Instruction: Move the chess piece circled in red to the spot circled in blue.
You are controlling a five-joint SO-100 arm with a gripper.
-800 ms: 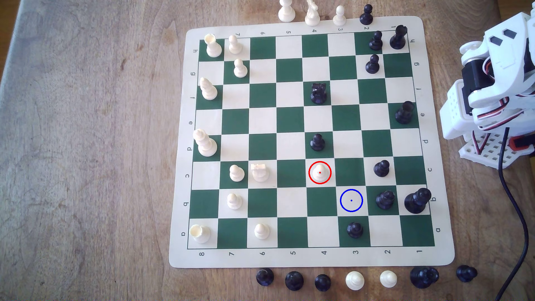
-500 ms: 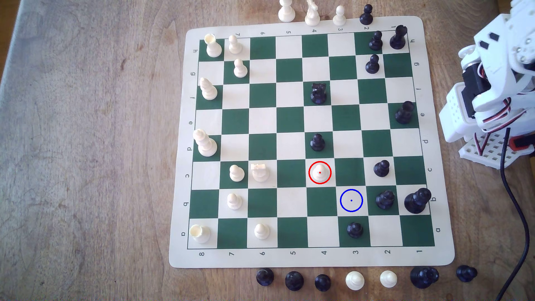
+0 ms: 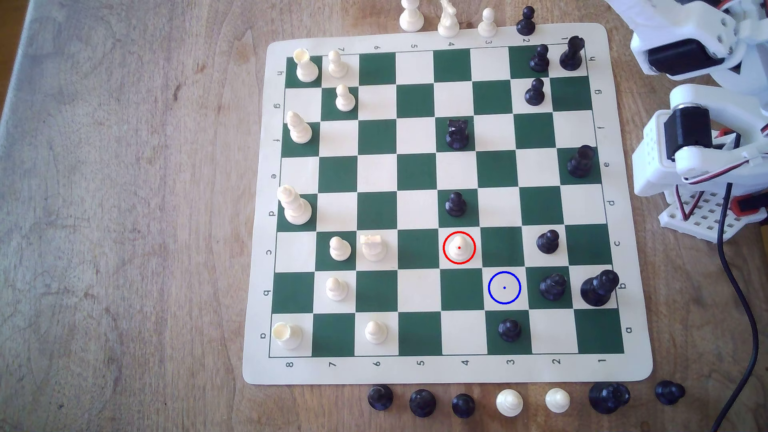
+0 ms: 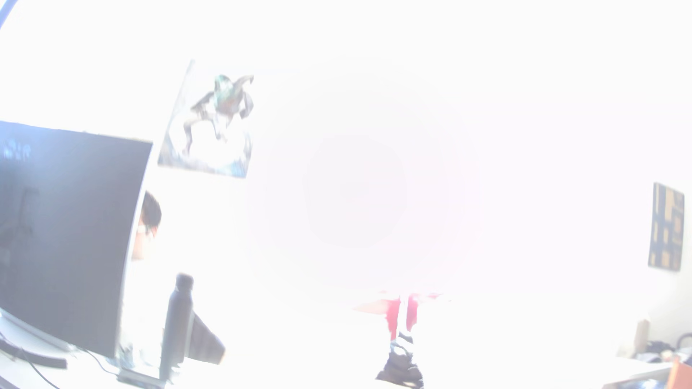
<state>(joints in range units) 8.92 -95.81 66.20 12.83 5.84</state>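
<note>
The white robot arm at the exterior view's right edge has swung sideways since a moment ago: its upper segment now reaches further left along the top edge. Its gripper's state I cannot tell. Nothing on the chessboard has shifted. The white pawn stands upright inside the red ring on its cream square, and the blue-ringed square lies diagonally adjacent, toward the exterior view's lower right, bare. A black pawn sits just below that square. The wrist view is washed out, showing a dark monitor and a black bottle.
</note>
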